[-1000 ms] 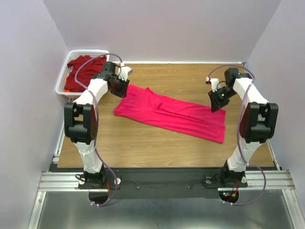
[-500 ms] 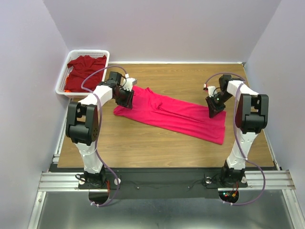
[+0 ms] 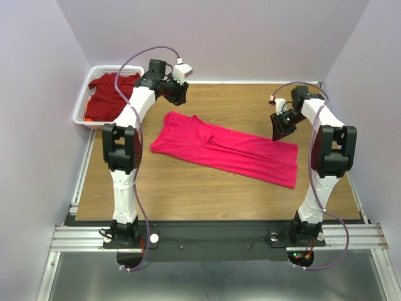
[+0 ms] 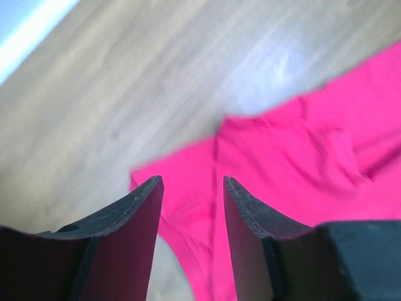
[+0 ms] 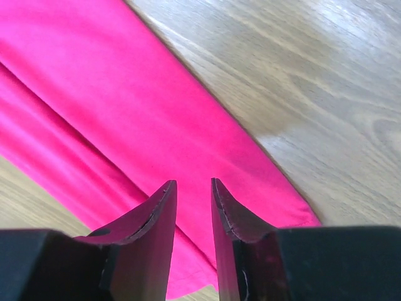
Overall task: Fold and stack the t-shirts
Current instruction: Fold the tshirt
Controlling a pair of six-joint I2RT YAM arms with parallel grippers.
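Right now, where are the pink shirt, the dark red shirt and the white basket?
pink shirt [image 3: 229,149]: top view, middle of the cloth.
dark red shirt [image 3: 111,86]: top view, its crumpled middle.
white basket [image 3: 81,108]: top view, its left wall.

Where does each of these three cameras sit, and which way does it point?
Top: fixed above and behind the robot, looking down on the table; left arm and right arm show whole.
Left wrist: on the left arm, looking down past the open left pincer at one end of the pink shirt.
Right wrist: on the right arm, looking past the open right pincer at the shirt's other end.
Shared: all three see the pink shirt and wooden table.
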